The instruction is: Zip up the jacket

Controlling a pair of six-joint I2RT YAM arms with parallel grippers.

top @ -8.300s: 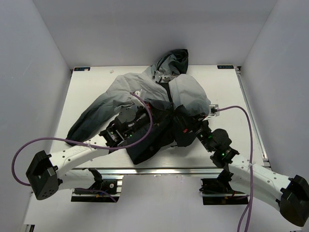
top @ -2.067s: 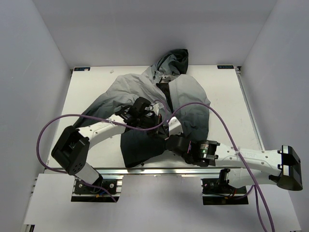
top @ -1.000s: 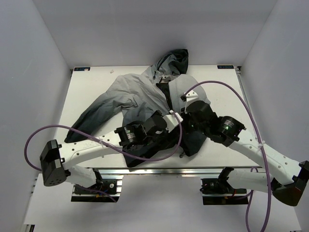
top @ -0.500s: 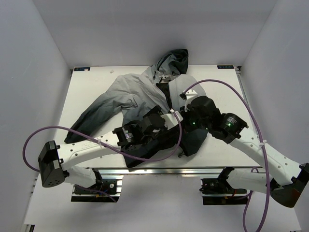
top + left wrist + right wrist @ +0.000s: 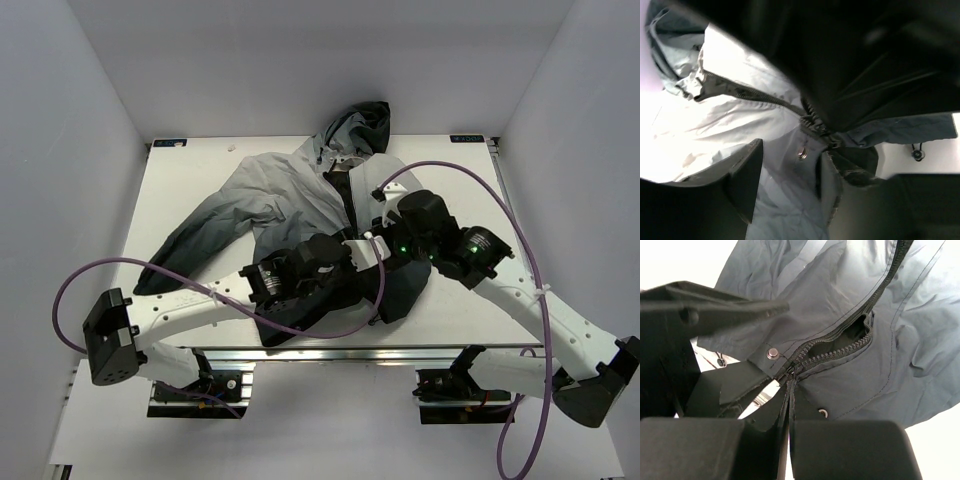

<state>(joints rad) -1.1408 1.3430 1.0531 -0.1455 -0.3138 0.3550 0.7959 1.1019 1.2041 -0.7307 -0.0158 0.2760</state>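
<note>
Right fingers point(image 5: 840, 450) are pinched almost shut on a thin dark strip, the pull tab point(image 5: 790, 401) as best I can judge. The left fingers point(image 5: 742, 175) stand well apart on either side of the hem point(image 5: 757, 359), gripping nothing that I can see. To my eye the pull should run straight along the tooth line toward the collar, with the left closing on the hem to hold it taut, or the soft cloth will bunch. The jacket point(image 5: 290, 190) lies spread on the white bench point(image 5: 470, 180), hood point(image 5: 360, 125) at the far edge. It is thin, creased, matte fabric, pale grey fading to black. Its zipper point(image 5: 837, 352) has coarse dark teeth gaping open just beyond the slider point(image 5: 786, 372), and a small round metal snap point(image 5: 772, 353) sits beside it.
</note>
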